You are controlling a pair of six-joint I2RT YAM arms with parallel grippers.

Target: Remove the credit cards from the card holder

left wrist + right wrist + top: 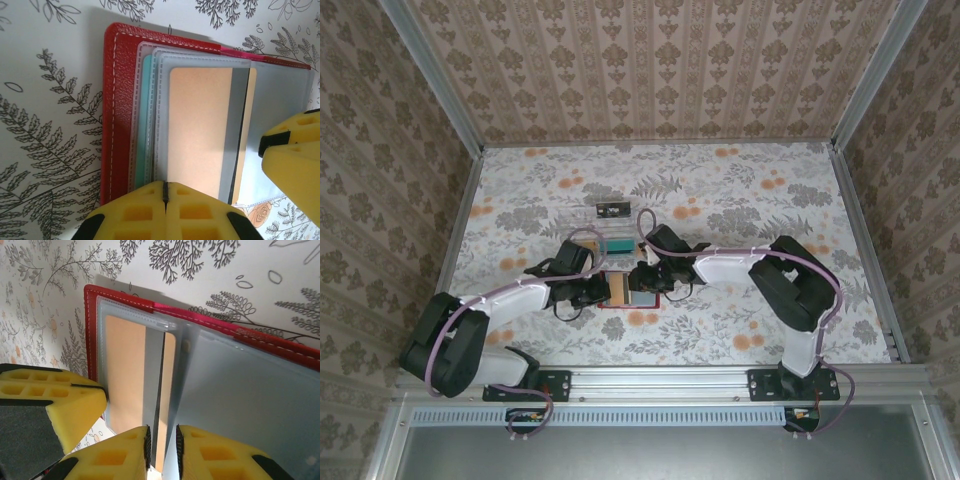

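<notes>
Red stitched leather lies flat and open on the flowered table (45,150). This is the card holder (116,110), which the overhead view places between my two arms near the middle of the table. Its clear sleeves (280,100) are fanned out. The top one carries an orange card (200,130) with a dark stripe down one side, and the edge of a teal card (146,125) peeks from a sleeve underneath.

The left gripper (165,200) has its fingers pressed together with no gap, right at the near edge of the sleeve stack. I judge it is pinching the plastic there, though the pads hide the contact. The right gripper (162,450) has its fingers a narrow slit apart, with the exposed edge of the orange card running down between them. From the wrist view I cannot tell whether the pads already bear on the card.

The step in hand, as I read it, is drawing this card out of its pocket. To do it well I'd close on the card alone, not the card plus the sleeve lip. Then I'd pull slowly and straight along the pocket's opening, in the card's own plane. The left hold should pin the holder down so it doesn't drag along. If the sleeve lifts with the card, I'd stop and regrip.
</notes>
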